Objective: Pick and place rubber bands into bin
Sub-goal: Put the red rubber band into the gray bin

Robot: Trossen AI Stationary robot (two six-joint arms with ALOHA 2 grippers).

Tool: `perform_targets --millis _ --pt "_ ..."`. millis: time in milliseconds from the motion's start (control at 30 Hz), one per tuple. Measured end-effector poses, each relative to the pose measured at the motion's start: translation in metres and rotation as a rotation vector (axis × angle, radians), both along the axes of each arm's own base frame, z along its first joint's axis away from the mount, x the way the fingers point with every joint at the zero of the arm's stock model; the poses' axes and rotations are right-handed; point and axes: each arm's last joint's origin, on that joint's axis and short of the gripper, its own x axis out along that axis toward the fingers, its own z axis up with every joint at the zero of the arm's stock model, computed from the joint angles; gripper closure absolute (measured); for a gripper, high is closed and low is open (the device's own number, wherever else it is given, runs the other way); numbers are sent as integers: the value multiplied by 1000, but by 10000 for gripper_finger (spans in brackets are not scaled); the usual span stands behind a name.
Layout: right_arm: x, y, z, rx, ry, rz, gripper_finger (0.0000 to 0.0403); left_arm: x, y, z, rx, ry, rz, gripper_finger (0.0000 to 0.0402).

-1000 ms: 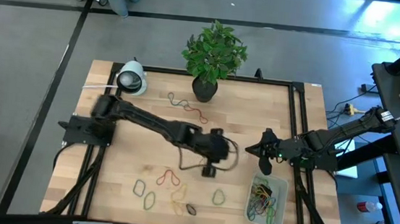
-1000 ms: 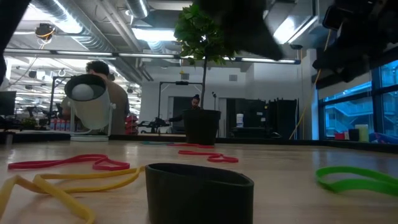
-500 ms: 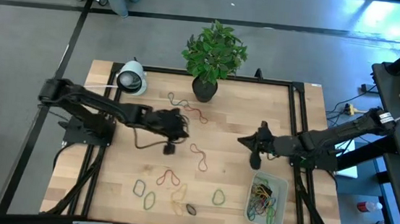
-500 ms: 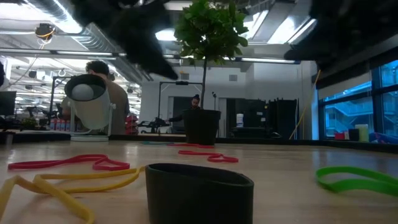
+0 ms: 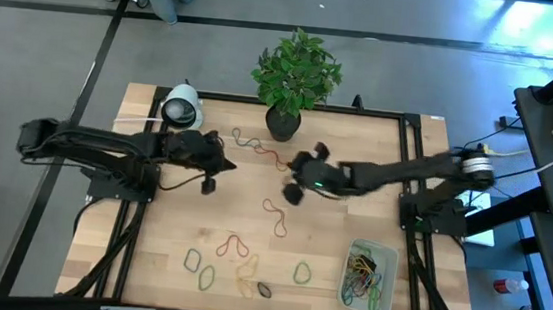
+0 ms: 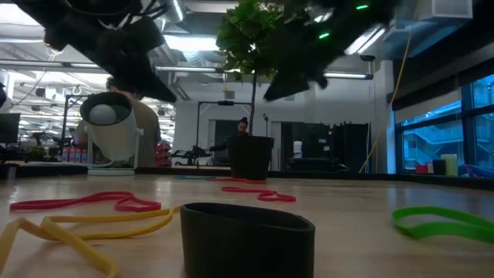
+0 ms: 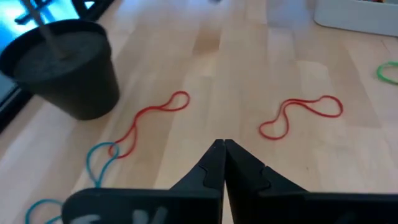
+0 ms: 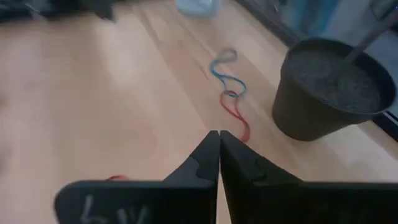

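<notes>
Rubber bands (image 5: pixel 230 257) loose on table (image 5: pixel 357 152) near front edge; others heaped in bin (image 5: pixel 368 277), front right. Right gripper (image 5: pixel 294 190), swung away from bin toward table centre, clenched, empty: drop done, next pick beginning. Left gripper (image 5: pixel 208 183) pulled back leftward, clenched, empty. Wrist views alone reveal pressed fingertips; red band (image 7: pixel 301 116) beyond left's.

Plant pot (image 5: pixel 282 123) beside red bands (image 5: pixel 268 156)

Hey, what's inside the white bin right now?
The bin at the table's front right holds a tangled heap of rubber bands, mostly green, with yellow, red and dark ones. The heap covers most of the bin's floor, so how many there are cannot be told.
</notes>
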Motion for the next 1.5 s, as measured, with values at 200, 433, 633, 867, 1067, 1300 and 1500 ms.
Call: perform_targets --millis 200,433,633,867,1067,1300,1500 --pt "52 -34 -15 193 230 -139 369 -12 3 1 6 -33 24 399" --pt "83 -70 -36 433 344 -199 314 -13 2 4 9 -48 24 399" --pt "87 -85 -58 510 390 -256 277 -14 2 3 6 -35 24 401" --pt "85 -92 -85 527 474 -311 277 -15 2 1 3 -17 23 400" --pt "85 -92 -97 528 513 -338 318 -15 1 1 -10 -20 -1 399" --pt "85 -84 -97 505 541 -306 394 -14 1 1 -11 -20 -2 399" --pt "82 -70 -79 527 533 -262 400 -14 1 1 -11 -20 -2 401"
